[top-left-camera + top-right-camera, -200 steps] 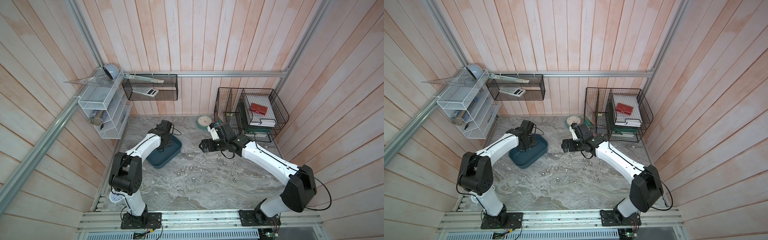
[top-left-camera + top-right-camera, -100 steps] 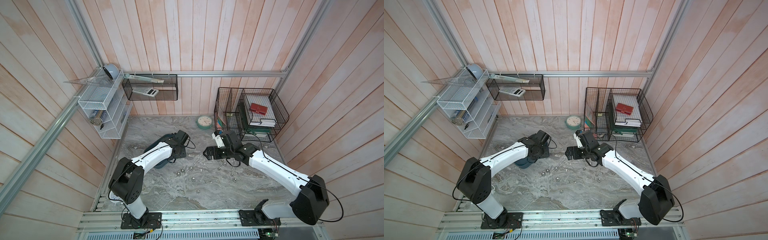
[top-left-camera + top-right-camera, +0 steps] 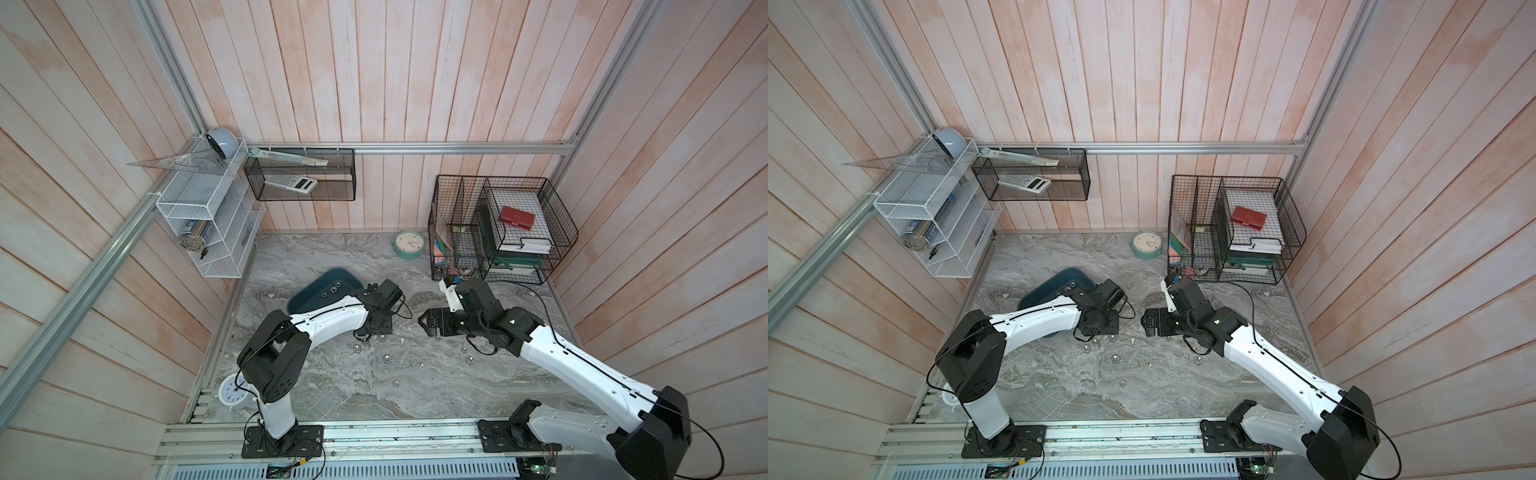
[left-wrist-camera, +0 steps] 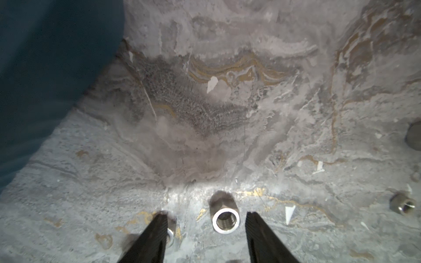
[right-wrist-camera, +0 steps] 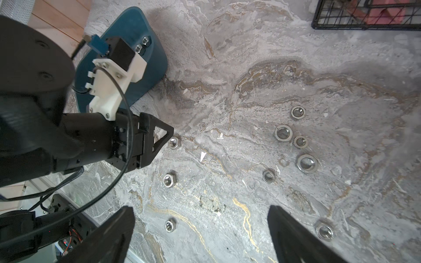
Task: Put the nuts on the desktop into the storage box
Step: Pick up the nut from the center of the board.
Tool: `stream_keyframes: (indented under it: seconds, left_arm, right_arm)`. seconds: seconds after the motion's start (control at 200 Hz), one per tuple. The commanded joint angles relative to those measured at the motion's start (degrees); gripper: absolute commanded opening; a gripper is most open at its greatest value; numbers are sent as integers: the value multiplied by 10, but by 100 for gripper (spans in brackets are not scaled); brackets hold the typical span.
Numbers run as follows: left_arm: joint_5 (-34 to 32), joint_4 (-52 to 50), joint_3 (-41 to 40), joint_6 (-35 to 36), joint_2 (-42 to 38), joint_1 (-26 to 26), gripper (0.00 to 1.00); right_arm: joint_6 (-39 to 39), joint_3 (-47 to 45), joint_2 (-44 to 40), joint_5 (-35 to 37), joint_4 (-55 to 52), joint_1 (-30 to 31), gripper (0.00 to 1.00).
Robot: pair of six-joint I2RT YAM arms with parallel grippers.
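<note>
Left claw (image 4: 206,218): low over the grey marble-patterned worktop (image 3: 332,257), black fingers (image 4: 257,232) parted. One small shiny silver metal nut (image 4: 226,220) stands on the worktop between the fingertips with its threaded hole up. A gap shows on each side of it, so it is not gripped. A second nut (image 4: 170,234) is half hidden behind one finger. A third (image 4: 403,206) lies off to the side.

Right claw (image 5: 200,214): held above the worktop, fingers spread wide, empty. In a top view it (image 3: 430,324) faces the left claw (image 3: 372,326), near it but apart.

Storage box (image 3: 309,293): a shallow dark teal-blue plastic tub, rectangular with rounded corners. It sits on the worktop on the robot's left, just behind the left claw, and the left arm partly covers it. Three nuts (image 3: 334,286) lie inside near its far end; the right wrist view shows two of them.

Loose nuts: the right wrist view shows nine on the worktop. Four are close together (image 5: 283,132), one sits just at the left claw's tip (image 5: 175,142), and the others are scattered (image 5: 169,180).
</note>
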Motion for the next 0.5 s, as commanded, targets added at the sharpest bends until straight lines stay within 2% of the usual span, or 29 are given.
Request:
stream_keyframes:
  seconds: [0.0, 0.495]
  left_arm:
    - [10, 8, 9, -7, 17, -3, 60]
    - [10, 5, 25, -12, 50, -35, 54]
  right_arm:
    - [13, -9, -14, 23, -19, 6, 98]
    - [13, -11, -14, 27, -20, 9, 98]
